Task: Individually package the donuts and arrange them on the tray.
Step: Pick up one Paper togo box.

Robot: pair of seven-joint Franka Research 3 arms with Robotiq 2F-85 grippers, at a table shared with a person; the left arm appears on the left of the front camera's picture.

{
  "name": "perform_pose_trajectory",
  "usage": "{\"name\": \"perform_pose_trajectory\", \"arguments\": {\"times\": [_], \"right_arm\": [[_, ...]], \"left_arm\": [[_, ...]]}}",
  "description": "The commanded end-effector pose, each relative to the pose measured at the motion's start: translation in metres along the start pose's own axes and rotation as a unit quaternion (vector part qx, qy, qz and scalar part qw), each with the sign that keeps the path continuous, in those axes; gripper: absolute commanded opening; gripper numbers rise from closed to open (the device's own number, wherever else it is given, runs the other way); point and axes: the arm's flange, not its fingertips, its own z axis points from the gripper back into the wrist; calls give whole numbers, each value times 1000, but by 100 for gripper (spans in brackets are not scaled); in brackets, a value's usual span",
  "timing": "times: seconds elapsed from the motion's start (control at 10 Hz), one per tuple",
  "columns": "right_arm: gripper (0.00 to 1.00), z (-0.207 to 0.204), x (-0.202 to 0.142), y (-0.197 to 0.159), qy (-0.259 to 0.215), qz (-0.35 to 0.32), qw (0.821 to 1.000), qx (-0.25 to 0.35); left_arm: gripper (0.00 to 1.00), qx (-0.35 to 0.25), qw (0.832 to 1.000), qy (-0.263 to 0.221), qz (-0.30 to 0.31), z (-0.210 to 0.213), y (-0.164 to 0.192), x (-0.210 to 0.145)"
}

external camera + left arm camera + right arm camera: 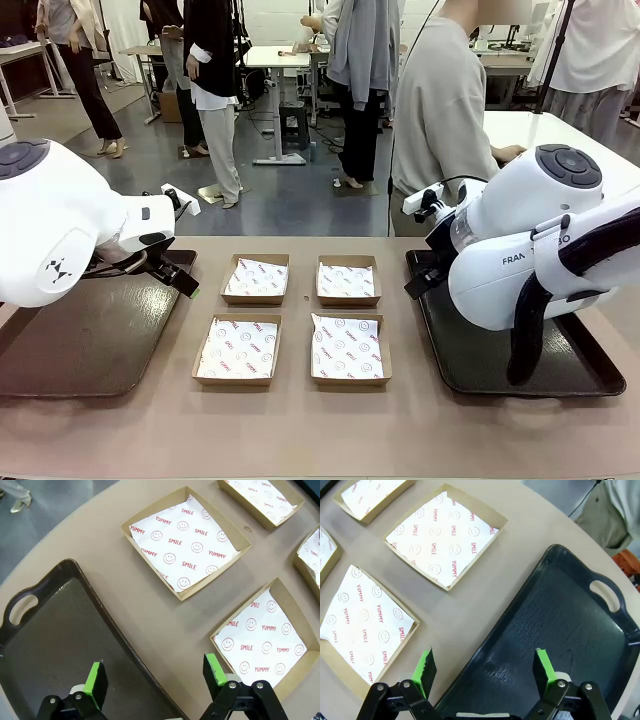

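Both white arms fill the foreground, the left arm [50, 230] over one end of the surface [300, 430] and the right arm [540, 250] over the other. A brown tray [80, 340] lies under the left arm and a darker tray [480, 365] under the right, both bare. Between the trays, four shallow cardboard boxes [255, 279] [348, 281] [238, 350] [347, 348] sit in two rows, each lined with printed paper and empty.

Where the donuts are I cannot tell. The boxes and trays hold none, so no long axis can be read. I judge packaging has not begun.

The left jaws stand wide apart and empty over the brown tray's inner rim, one pad above the corner of a box. The right jaws are likewise spread and empty over the darker tray's inner rim. Each arm is nearer its own column of boxes. A person [440, 110] stands at the far edge. Nothing blocks either reach.
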Motion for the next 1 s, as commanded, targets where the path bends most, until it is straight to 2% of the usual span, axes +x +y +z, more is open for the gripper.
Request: {"name": "perform_pose_trajectory", "arguments": {"times": [0.0, 0.6, 0.7, 0.9], "right_arm": [[100, 0, 0, 0, 0, 0, 1000, 0], [100, 0, 0, 0, 0, 0, 1000, 0], [100, 26, -11, 15, 41, 0, 999, -13], [100, 82, -46, 38, 91, 21, 996, 17]], "left_arm": [[100, 0, 1000, 0, 0, 0, 0, 0], [100, 0, 1000, 0, 0, 0, 0, 0], [100, 23, 999, 21, 5, 21, -6, -20], [100, -24, 997, 65, 31, 66, -11, -62]]}}
